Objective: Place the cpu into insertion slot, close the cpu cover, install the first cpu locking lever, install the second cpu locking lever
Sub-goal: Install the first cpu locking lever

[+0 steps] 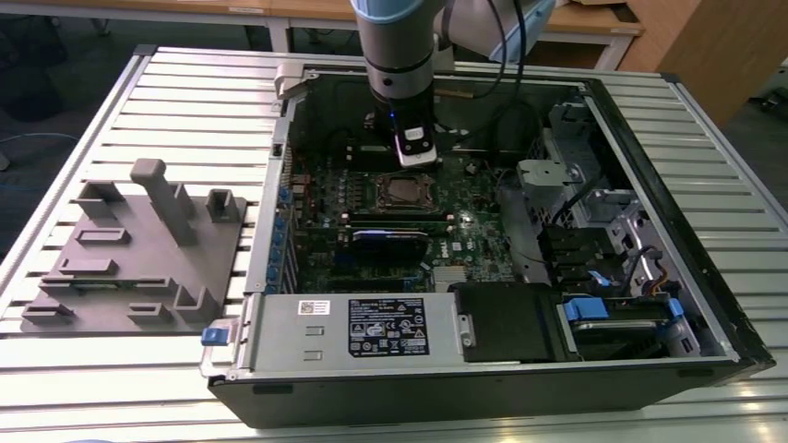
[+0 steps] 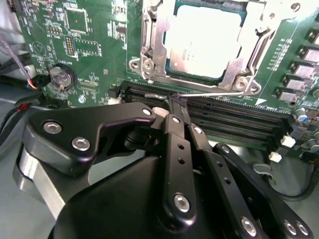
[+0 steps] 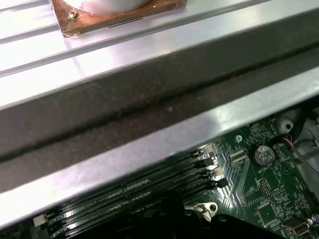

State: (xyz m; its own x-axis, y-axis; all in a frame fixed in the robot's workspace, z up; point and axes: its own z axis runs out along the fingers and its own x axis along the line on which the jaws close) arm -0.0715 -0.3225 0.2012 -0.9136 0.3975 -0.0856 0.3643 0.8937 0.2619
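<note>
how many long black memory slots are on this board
8. The memory slots lie side by side in two banks along opposite edges of the closed cpu cover. The gripper hides part of one bank.

The second wrist view's edge cuts off part of the cpu cover [image 2: 153, 47].

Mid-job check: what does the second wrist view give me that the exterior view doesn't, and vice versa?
Second wrist view: the thin silvery wire lever meeting the tip of the black gripper, shut, plus a round silver coin cell. Exterior view: the grey fixture tray on the slatted metal table. Both: the square silver-topped cpu under the silvery cpu cover, on the green circuit board.
</note>
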